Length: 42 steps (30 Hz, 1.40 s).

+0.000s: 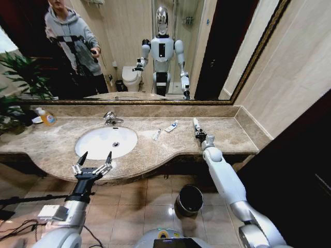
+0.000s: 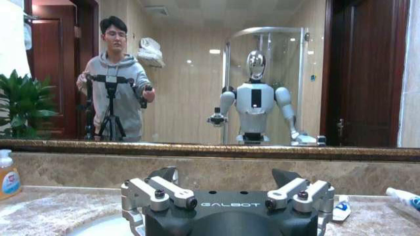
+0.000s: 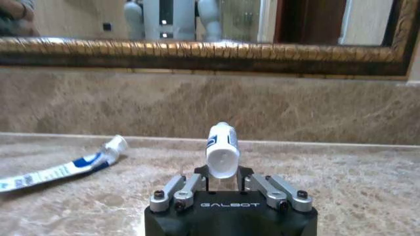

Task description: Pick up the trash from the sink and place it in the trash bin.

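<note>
Right of frame centre, the right gripper (image 1: 199, 135) pinches a light, squashy white tube (image 3: 221, 147) near its cap; the left gripper (image 1: 93, 161) hangs wide open.

Polished brown marble surface (image 1: 155, 150); glossy white sink (image 1: 98, 144); smooth white plastic tube (image 3: 222, 147) in the right tool (image 3: 223, 174).

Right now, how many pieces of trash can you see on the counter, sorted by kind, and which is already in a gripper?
White tubes with blue print lying loose on the marble: 2 (one, another)
White tube held in the right gripper: 1 (tube)
Total: 3
Left gripper holds nothing, open at the counter's front edge.
</note>
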Available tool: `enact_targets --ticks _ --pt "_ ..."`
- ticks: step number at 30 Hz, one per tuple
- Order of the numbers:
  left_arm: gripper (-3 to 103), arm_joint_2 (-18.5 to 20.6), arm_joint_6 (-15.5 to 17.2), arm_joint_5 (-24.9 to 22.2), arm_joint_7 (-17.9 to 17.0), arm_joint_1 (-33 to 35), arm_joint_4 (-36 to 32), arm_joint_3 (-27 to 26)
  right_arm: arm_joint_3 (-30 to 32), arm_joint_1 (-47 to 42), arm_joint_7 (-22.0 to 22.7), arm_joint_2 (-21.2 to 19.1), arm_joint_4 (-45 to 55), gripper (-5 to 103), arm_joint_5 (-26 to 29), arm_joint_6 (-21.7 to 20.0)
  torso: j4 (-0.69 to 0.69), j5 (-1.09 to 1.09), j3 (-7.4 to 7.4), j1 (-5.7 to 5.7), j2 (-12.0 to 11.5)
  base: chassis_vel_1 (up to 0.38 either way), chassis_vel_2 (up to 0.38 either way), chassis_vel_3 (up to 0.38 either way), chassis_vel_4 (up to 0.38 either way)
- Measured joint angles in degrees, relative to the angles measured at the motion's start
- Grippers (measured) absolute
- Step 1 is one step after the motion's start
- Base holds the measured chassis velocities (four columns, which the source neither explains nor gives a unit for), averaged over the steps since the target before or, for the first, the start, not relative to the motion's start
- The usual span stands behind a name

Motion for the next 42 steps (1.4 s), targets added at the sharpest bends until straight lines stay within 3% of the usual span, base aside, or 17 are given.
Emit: enact_targets --ticks 11,17,21,27,35,42 --pt "100 0.0 0.0 0.0 0.0 0.0 0.0 0.0 2.9 -15.6 2.3 -5.8 19.3 25 5.0 3.9 -0.01 0.0 0.0 0.0 0.0 0.0 0.0 0.0 0.0" --pt "100 0.0 0.0 0.0 0.0 0.0 0.0 0.0 5.7 -26.3 -0.2 -8.4 30.3 25 6.2 5.9 0.01 0.0 0.0 0.0 0.0 0.0 0.0 0.0 0.0" --pt "100 0.0 0.0 0.0 0.0 0.0 0.0 0.0 8.6 -35.8 -1.4 -7.7 37.0 25 5.6 7.5 -0.01 0.01 -0.01 0.0 0.0 0.0 0.0 0.0 0.0" --pt "100 0.0 0.0 0.0 0.0 0.0 0.0 0.0 13.0 -46.0 -6.0 -5.7 42.0 25 -1.0 11.2 -0.01 0.0 -0.01 -0.01 0.0 0.0 0.0 0.0 0.0" --pt "100 0.0 0.0 0.0 0.0 0.0 0.0 0.0 13.5 -58.1 -6.7 -3.1 46.7 25 -4.4 15.0 0.0 -0.01 0.0 0.0 0.0 0.0 0.0 0.0 0.0" --pt "100 0.0 0.0 0.0 0.0 0.0 0.0 0.0 12.4 -68.3 -6.4 -0.9 46.7 25 -8.2 22.1 0.0 -0.01 -0.01 0.0 0.0 0.0 0.0 0.0 0.0"
